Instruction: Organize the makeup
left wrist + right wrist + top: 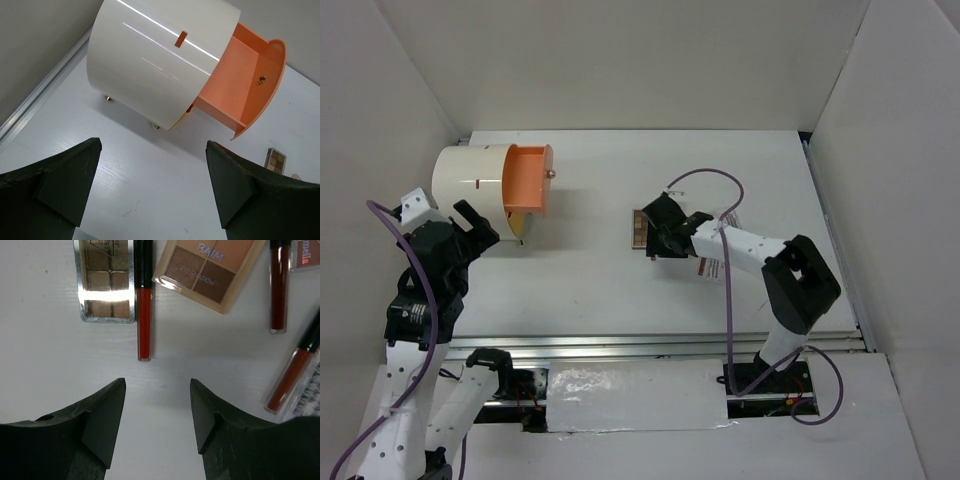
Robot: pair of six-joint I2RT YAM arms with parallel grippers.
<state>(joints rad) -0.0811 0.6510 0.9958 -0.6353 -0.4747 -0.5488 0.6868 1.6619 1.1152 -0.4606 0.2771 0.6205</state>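
Brown eyeshadow palette [106, 282] and peach palette [209, 269] run off-frame.

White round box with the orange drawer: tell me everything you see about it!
The white round box is a shiny, plastic-looking drum standing on small gold feet on the table, far left. Its orange drawer is pulled out, with a small knob on its front; what shows inside is bare. Nothing else touches it.
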